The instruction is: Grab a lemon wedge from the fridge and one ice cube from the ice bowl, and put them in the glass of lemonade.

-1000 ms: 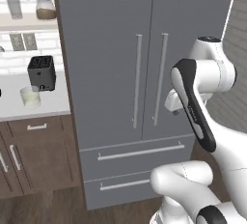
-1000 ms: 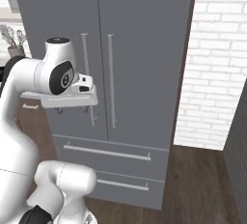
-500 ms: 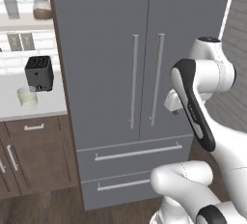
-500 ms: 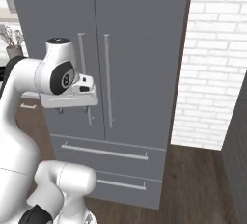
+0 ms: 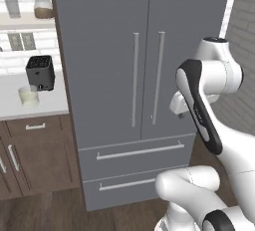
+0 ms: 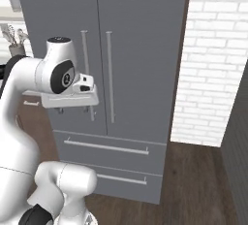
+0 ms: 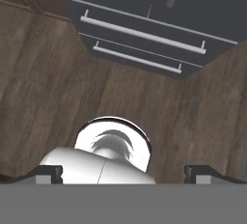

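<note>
Wooden flooring is stretching in front of the fridge (image 5: 142, 75), whose two doors are standing closed, hiding whatever is inside. On the white counter (image 5: 20, 109) at the left, the glass of lemonade (image 5: 28, 96) is sitting near a black toaster (image 5: 41, 72). Since a second ago the camera has been shifting, sliding the fridge rightward. The gripper (image 7: 123, 172) is pointing downward with its fingertips (image 7: 47, 174) set wide apart, holding nothing.

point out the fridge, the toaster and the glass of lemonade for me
fridge (image 5: 102, 51): left base view, on the flat face of its left door.
toaster (image 5: 40, 71): left base view, on its dark front side.
glass of lemonade (image 5: 28, 96): left base view, on its side wall, counter in front of the toaster.
</note>
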Available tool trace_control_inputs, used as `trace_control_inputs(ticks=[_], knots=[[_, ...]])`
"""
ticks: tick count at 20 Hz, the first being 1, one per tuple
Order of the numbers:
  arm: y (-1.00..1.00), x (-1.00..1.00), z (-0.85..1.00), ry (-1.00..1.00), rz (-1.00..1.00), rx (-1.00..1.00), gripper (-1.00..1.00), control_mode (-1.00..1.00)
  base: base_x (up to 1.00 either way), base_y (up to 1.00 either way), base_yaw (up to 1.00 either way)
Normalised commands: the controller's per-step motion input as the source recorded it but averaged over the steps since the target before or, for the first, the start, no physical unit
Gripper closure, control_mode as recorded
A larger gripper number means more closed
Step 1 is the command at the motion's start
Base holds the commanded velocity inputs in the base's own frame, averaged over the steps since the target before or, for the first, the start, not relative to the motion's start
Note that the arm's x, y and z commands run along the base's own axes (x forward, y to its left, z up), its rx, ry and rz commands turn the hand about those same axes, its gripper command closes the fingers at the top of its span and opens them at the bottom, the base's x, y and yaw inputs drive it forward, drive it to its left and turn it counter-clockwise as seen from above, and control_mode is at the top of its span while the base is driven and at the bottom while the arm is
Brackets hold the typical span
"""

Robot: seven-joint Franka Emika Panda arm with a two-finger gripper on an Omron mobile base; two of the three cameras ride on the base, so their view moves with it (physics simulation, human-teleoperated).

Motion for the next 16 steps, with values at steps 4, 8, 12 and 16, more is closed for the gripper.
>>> trace_control_inputs(ticks=[4,8,12,16], knots=[[0.00,0.00,0.00,0.00,0.00,0.00,-1.00,1.00,-0.03,0.00,0.00],[0.00,0.00,0.00,0.00,0.00,0.00,-1.00,1.00,-0.01,0.00,0.00],[0.00,-0.03,0.16,-0.09,0.00,-0.01,-1.00,-1.00,0.00,0.00,0.00],[0.00,-0.01,0.84,-0.45,0.01,-0.09,-1.00,-1.00,0.00,0.00,0.00]])
